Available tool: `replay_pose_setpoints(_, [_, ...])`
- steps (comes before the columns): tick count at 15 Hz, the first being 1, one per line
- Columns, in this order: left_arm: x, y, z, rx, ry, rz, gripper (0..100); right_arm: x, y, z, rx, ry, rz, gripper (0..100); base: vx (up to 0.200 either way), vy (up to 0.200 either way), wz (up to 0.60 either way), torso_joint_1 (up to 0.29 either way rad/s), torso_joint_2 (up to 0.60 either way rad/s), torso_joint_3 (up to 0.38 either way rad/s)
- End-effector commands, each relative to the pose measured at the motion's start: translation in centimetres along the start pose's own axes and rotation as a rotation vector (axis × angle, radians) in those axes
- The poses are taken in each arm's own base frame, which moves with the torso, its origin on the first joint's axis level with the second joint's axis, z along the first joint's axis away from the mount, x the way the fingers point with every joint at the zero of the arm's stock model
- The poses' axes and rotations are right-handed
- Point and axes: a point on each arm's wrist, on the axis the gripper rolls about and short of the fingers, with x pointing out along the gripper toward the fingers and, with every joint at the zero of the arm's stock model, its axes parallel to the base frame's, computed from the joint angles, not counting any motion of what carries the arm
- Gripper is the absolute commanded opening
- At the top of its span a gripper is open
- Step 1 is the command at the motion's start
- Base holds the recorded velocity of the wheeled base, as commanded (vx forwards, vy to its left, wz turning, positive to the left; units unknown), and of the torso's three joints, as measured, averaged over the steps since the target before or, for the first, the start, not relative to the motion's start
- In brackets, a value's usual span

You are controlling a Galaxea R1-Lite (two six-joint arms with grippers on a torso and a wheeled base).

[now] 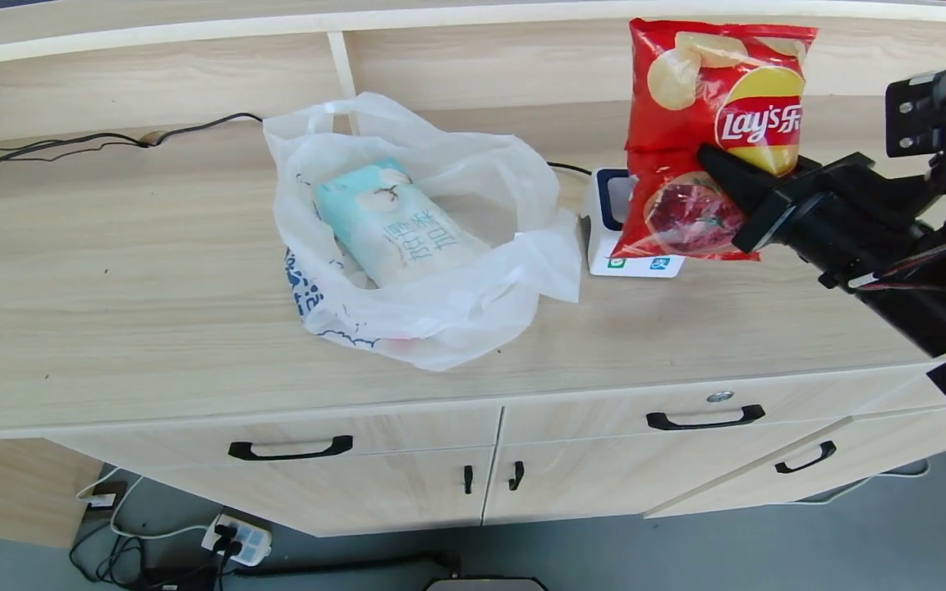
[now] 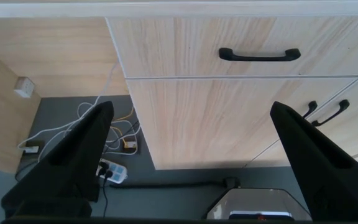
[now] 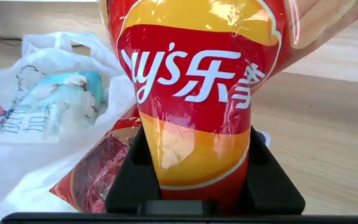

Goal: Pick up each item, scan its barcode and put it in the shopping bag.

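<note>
Right gripper (image 1: pixel 721 167) clamps the chip bag (image 1: pixel 699 90) mid-body; we judge it light, slippery, crushable: hold gently.

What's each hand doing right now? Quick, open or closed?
Left hand: open, holding nothing.
Right hand: closed, holding the red chip bag.
</note>
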Motion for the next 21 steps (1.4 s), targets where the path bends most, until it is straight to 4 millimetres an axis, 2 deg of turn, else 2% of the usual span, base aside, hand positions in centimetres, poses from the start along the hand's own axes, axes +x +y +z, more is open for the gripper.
replay_pose_setpoints(1, [0.0, 0.0, 0.0, 0.000, -0.001, 0.000, 100, 0.2, -0.7, 0.4, -0.034, -0.017, -0.018, 0, 0.000, 0.000, 0.00, 0.000, 0.00, 0.000])
replay_pose_setpoints(7, [0.0, 0.0, 0.0, 0.002, 0.001, 0.000, 100, 0.0, -0.3, 1.1, -0.144, 0.009, 0.015, 0, 0.000, 0.000, 0.00, 0.000, 0.00, 0.000])
replay_pose_setpoints(9, [0.0, 0.0, 0.0, 0.005, -0.002, 0.000, 100, -0.5, -0.1, 1.1, -0.190, 0.067, 0.042, 0, 0.000, 0.000, 0.00, 0.000, 0.00, 0.000])
replay_pose_setpoints(13, [0.0, 0.0, 0.1, 0.003, -0.004, 0.002, 100, -0.6, -0.2, 1.2, -0.209, 0.085, 0.042, 0, 0.000, 0.000, 0.00, 0.000, 0.00, 0.000])
replay_pose_setpoints(21, [0.0, 0.0, 0.1, 0.003, -0.005, 0.002, 100, -1.8, -0.7, -0.2, -0.227, 0.148, 0.029, 0, 0.000, 0.000, 0.00, 0.000, 0.00, 0.000])
